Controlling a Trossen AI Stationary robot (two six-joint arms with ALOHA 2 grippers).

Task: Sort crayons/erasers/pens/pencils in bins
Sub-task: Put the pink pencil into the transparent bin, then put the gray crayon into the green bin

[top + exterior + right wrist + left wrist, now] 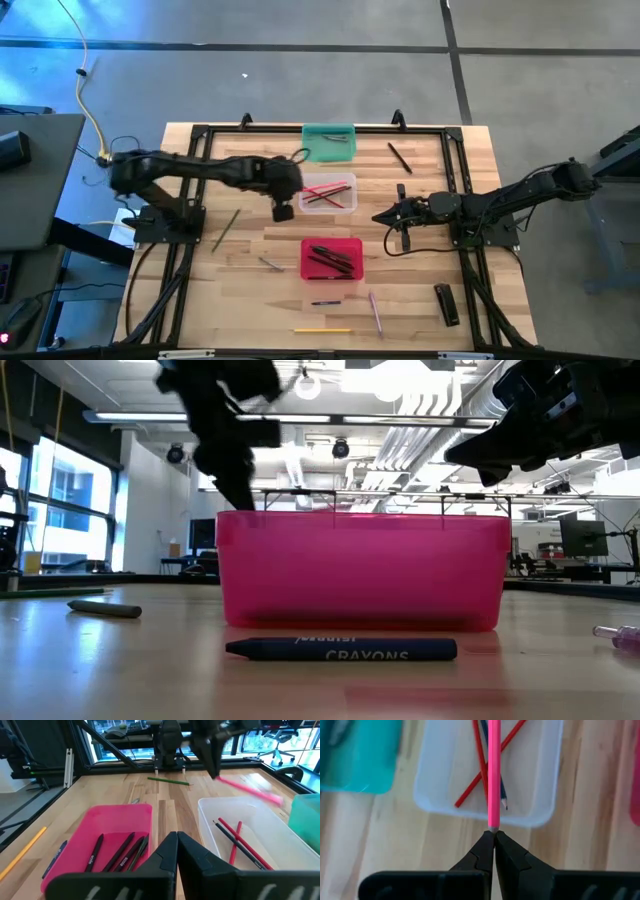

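The left arm reaches in from the table's left side, elbow bent, so that the left gripper (493, 836) hangs above the left edge of the clear rectangular plastic bin (329, 193) at the table's centre. Its dark fingers are pressed together on the end of a thin pink pencil (493, 770), which points out over the clear bin. The right arm stretches in from the right, and the right gripper (383, 217) hovers well above the table with its fingers closed on nothing, just right of the gap between the clear bin and the red rectangular plastic bin (332, 258).

The surface is a pale wooden plank table (250, 290) edged by a black metal frame (200, 130), standing on a grey floor; the low view looks into a bright workshop with ceiling lights and windows.

Inside the clear bin lie crossed red pencils (485, 765) and a dark one, directly below the held pencil. The teal green plastic bin (328, 142) sits at the far edge. The red bin holds several dark sticks (122, 852). Loose on the wood are a green pencil (226, 229), a yellow pencil (322, 329), a blue crayon (342, 649) beside the red bin, and a black pen (400, 158).
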